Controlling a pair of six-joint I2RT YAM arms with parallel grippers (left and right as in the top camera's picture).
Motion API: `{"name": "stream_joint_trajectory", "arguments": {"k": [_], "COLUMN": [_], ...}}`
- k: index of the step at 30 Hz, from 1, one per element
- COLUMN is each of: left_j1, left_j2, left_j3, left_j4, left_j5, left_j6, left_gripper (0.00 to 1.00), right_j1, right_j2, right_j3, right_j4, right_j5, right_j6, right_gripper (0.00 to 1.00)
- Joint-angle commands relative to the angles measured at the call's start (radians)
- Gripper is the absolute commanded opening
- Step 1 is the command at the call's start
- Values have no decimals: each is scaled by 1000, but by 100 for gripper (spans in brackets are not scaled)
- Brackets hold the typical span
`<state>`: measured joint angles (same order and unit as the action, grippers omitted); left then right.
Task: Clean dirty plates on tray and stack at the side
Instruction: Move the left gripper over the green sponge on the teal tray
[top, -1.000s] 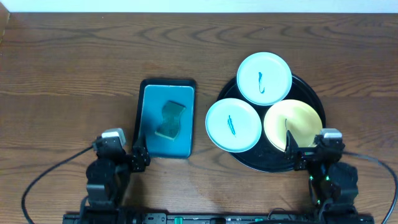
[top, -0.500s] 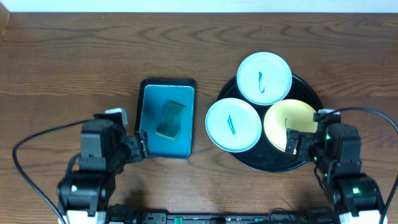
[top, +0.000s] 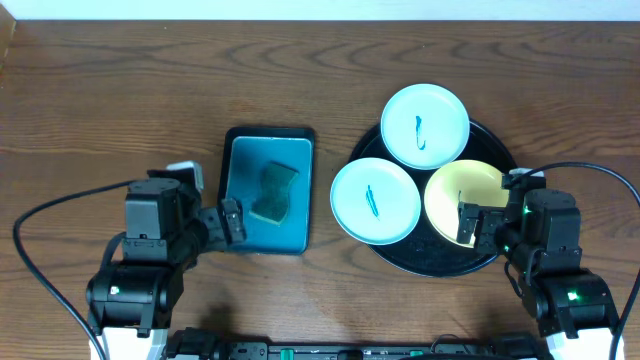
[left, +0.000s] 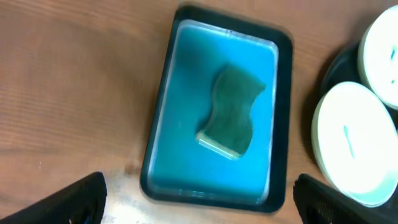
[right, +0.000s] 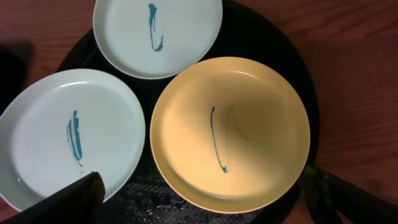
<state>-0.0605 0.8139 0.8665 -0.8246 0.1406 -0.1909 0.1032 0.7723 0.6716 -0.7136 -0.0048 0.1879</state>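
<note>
two blue-scribbled mint plates (top: 375, 201), one yellow plate (top: 455, 190) — on black tray (top: 430, 258)

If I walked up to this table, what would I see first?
Probably the big round black tray on the right, holding a yellow plate, a mint-white plate at its far edge and a second mint-white plate at its left edge, each marked with a scribble. Next comes the bright teal tray in the middle of the table, with a green sponge lying in it.
</note>
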Motion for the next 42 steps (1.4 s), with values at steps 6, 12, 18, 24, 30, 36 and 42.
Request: {"name": "stream_joint_trajectory", "arguments": {"k": [6,12,18,24,30,36,42], "left_j1": [1,-62,-172,-250,-287,-319,-320], "left_j2": [55,242,440,597,703,777,821], "left_j3": [25,25,25,25,25,25,25], "left_j4": [174,276,339,384,429,444,455], "left_j5": [2,0,-103,-228,-227,-228,-228], "left_j6": [-6,23,41,40,40,40,40], "left_gripper": [97,96,95,89,89,88,80], "right_j1": [-5,-5,-5,-5,-5,-5,-5], "right_j2": [0,0,0,0,0,0,0], "right_j3": [19,19,19,19,19,19,19], "right_j4": [7,22,22,21,20,18,17], "right_j5": [-8,-7,-7,-7,-7,-7,-7], "right_j6": [24,44,44,44,44,44,43], "right_gripper": [99,99,99,99,99,99,99]}}
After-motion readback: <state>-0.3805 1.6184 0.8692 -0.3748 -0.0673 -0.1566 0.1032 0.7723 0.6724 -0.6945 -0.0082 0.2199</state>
